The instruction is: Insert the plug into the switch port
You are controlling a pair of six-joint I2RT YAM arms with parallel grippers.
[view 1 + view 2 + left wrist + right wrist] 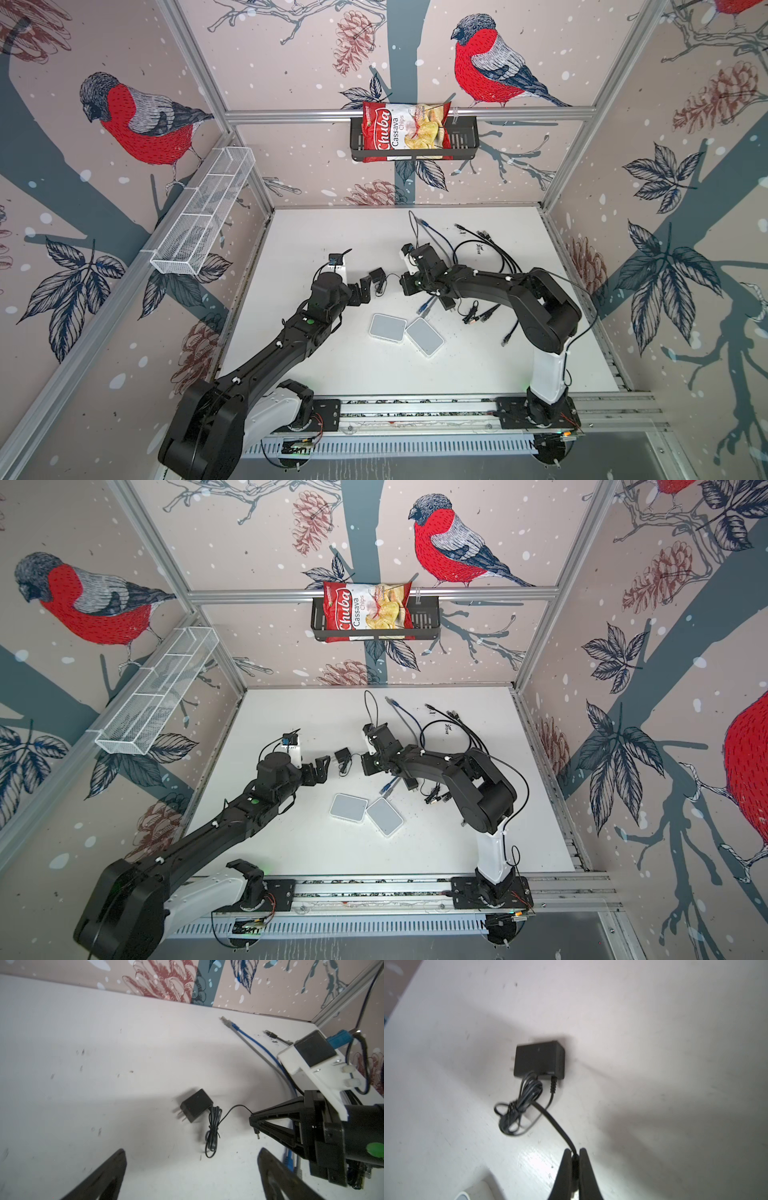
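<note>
A black power adapter (378, 276) (196, 1105) (539, 1059) lies mid-table with its thin cord bundled beside it. My right gripper (404, 284) (252, 1121) (575, 1153) is shut on the cord's small barrel plug (257, 1135) (575, 1164), whose metal tip pokes out below the fingertips. My left gripper (365, 289) (191, 1167) stands open just left of the adapter, with nothing between its fingers. Two white-and-grey switch boxes (387, 327) (424, 336) lie side by side nearer the front; their ports are not visible.
Blue network cables (428, 232) (249, 1039) and several black cables (486, 249) sprawl at the back right and under the right arm. A black basket with a chips bag (405, 131) hangs on the back wall. A white wire basket (203, 212) hangs on the left wall.
</note>
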